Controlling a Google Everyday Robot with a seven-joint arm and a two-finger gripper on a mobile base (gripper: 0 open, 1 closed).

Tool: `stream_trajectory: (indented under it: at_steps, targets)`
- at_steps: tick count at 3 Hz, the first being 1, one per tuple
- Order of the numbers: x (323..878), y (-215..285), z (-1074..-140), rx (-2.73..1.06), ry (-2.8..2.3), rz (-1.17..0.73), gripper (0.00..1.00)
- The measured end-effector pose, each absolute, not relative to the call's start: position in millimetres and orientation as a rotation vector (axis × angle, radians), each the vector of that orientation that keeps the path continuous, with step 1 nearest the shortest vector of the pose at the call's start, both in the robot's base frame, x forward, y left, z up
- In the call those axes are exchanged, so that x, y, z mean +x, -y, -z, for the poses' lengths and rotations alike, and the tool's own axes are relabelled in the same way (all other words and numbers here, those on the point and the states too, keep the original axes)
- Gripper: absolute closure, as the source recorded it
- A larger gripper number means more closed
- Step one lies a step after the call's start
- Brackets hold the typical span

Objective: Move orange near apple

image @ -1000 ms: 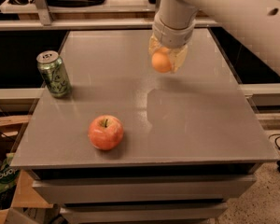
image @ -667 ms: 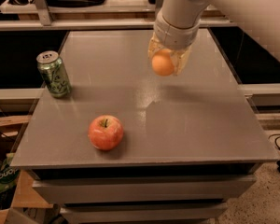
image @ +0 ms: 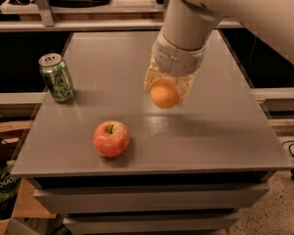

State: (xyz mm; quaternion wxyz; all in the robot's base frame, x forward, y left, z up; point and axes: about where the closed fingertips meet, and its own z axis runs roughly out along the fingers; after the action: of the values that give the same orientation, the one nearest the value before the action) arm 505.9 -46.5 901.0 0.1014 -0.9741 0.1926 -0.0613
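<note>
1. The table (image: 225, 131) is filling most of the view. It has a grey, slightly glossy top with plain grey fronts stacked below its front edge. The apple (image: 111, 139) is sitting on the front left part of that top, a little back from the edge.
2. The arm (image: 186, 28) is coming in from the upper right, behind and to the right of the apple. Its thick, pale wrist section is pointing down at the tabletop.
3. The gripper (image: 165, 98) is hanging at the end of the arm, behind and to the right of the apple and well apart from it. Its translucent yellowish fingers (image: 150, 80) are clenching the orange (image: 164, 93), one on each side of the fruit.
4. The can (image: 57, 77) is standing upright behind and to the left of the apple, well apart from it and near the table's left edge. It is green with pale markings, and its silver top is facing up.
5. The apple is resting on the table with its dark stem pointing up out of the top dimple. Its skin is showing red-pink with yellowish patches, and nothing is touching it.
6. The orange is sitting in the gripper's grasp, behind and to the right of the apple. It is round and plain, a little smaller than the apple, and is being held clear of the tabletop. A dim sheen is showing on the grey surface beneath it, and a stretch of bare table is lying between the two fruits.
</note>
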Motion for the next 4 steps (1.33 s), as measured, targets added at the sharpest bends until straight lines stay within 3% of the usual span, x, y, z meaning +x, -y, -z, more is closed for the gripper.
stream_trajectory:
  at_steps: [2, 4]
  targets:
    - [466.1, 19.6, -874.8, -2.924, -0.434, -0.044, 1.00]
    - [457.2, 9.2, -860.0, -2.918, -0.432, -0.129, 1.00]
